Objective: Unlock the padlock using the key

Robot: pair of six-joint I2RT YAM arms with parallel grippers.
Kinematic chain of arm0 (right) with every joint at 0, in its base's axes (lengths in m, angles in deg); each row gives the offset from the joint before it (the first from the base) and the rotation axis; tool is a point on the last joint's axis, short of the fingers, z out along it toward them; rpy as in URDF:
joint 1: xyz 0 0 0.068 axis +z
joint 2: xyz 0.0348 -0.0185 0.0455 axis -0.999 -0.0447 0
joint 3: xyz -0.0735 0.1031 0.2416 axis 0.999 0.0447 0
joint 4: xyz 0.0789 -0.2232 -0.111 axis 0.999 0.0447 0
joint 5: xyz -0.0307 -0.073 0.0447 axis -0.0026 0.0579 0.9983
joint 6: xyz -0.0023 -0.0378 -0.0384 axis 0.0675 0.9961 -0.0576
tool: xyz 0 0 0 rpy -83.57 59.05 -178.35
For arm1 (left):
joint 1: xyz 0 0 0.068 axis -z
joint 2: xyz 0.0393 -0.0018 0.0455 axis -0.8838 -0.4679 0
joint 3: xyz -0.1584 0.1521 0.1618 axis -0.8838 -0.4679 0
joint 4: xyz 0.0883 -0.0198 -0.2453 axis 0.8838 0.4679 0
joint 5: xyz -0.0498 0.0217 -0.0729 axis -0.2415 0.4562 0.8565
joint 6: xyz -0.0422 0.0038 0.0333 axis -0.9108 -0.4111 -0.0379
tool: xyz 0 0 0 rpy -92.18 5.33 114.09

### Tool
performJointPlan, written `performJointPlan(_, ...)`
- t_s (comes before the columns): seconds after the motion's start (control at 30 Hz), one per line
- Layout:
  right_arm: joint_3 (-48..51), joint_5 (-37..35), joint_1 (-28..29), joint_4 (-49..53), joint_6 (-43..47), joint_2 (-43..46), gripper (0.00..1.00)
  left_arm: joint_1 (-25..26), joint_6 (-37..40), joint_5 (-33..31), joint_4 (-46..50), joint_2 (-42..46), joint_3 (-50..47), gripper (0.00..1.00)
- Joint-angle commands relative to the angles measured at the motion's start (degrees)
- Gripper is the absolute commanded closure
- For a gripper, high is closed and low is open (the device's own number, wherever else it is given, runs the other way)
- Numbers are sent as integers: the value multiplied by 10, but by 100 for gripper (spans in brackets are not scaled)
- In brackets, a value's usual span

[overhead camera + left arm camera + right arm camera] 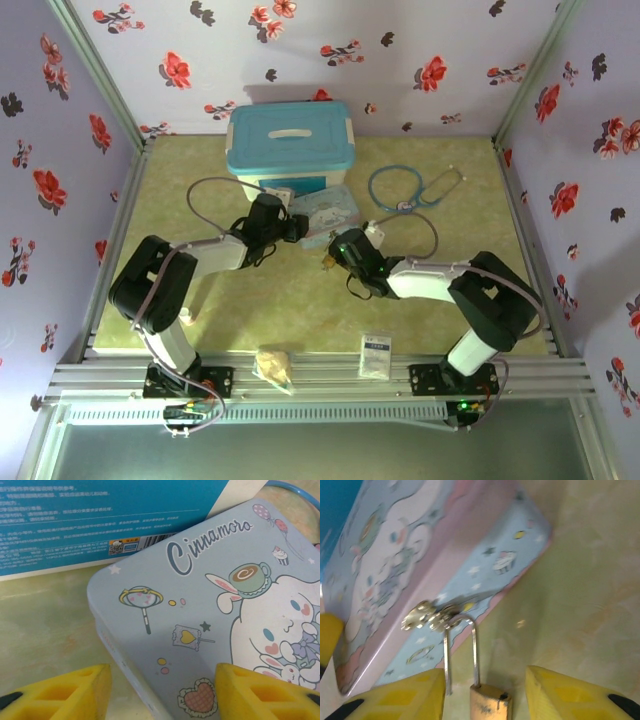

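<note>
The brass padlock hangs by its thin silvery shackle from the hasp of the pastel cartoon tin. One shackle leg stands free of the body, so the lock is open. My right gripper is open, its yellow fingers either side of the padlock and apart from the body. My left gripper is open over the tin's near corner. From above, both grippers meet at the tin. The key is out of view.
A blue storage box stands right behind the tin, and a blue stethoscope lies to its right. A white packet and a crumpled beige item sit by the front rail. Floral walls close in three sides.
</note>
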Motion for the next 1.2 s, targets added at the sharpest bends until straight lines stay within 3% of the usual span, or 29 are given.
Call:
performJointPlan(0.0,-32,24,5,151,191,-5,54,-7,-1,15,107,11,13,40)
performJointPlan(0.2,-93,38,8,248,451,-22,49,-6,-50,39,133,13,66,35)
performJointPlan(0.33,-48,81,7,156,563,-4,42,-5,-76,55,122,-1,86,35)
performJointPlan(0.57,-56,153,-15,99,606,-46,36,-6,-69,14,149,-35,111,35)
performJointPlan(1.0,-87,82,0,65,653,-127,38,-7,-68,8,152,-67,117,35)
performJointPlan(1.17,-82,88,2,70,642,-133,47,-8,-65,8,152,-71,117,36)
